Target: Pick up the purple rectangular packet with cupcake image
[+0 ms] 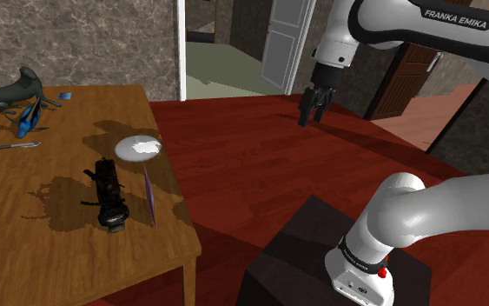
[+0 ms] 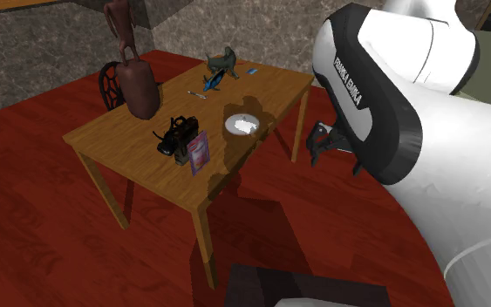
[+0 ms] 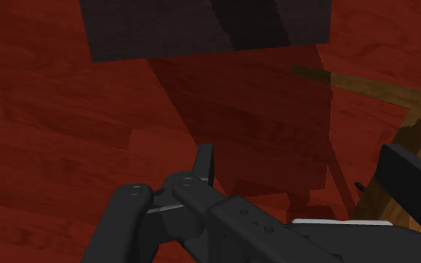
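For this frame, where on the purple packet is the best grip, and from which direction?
Probably its top edge, from above. The purple packet stands upright on the table, thin edge up, so the jaws could straddle its slim thickness. The black gadget close beside one broad face crowds a sideways approach. The gripper, open, hangs over the red floor.

On the counter (image 1: 25,261), the packet (image 1: 149,196) stands on edge just beside a camera (image 1: 108,196), at its right in the shoulder view, near the counter's edge. A dish (image 1: 138,148) lies beyond both, with a pen (image 1: 12,146) and a figurine (image 1: 16,89) farther back. The pincer (image 1: 313,106) hangs over the floor (image 1: 251,174), well apart from the counter.
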Available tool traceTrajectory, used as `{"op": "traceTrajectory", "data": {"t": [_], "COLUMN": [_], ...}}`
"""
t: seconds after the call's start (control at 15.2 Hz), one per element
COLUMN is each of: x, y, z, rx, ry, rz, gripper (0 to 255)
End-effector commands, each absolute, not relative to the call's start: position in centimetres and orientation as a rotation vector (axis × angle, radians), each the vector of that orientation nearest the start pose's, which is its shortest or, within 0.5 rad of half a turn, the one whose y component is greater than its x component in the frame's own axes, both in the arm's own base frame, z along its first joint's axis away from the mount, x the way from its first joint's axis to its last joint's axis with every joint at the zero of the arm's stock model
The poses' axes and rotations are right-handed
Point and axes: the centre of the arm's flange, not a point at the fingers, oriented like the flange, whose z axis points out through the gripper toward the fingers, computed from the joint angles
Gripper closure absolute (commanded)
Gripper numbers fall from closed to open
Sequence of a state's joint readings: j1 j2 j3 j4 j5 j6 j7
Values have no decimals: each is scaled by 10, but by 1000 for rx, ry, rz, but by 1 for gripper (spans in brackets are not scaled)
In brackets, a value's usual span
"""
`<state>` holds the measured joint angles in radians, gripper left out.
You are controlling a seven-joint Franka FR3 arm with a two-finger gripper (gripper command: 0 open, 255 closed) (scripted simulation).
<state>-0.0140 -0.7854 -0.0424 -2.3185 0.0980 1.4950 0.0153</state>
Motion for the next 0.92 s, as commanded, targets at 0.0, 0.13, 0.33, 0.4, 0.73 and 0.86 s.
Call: {"op": "traceTrajectory", "data": {"t": [0.0, 0.13, 0.33, 0.4, 0.73, 0.86], "x": [299, 308, 321, 326, 351, 362], "y": [-10, 15, 53, 66, 128, 153], "z": [602, 598, 591, 589, 577, 571], "rx": [-3012, -3016, -3022, -3024, -3032, -3034], "ry": [80, 109, 153, 168, 241, 271], "rz": [55, 63, 74, 78, 97, 104], "gripper": [0, 0, 0, 0, 0, 0]}}
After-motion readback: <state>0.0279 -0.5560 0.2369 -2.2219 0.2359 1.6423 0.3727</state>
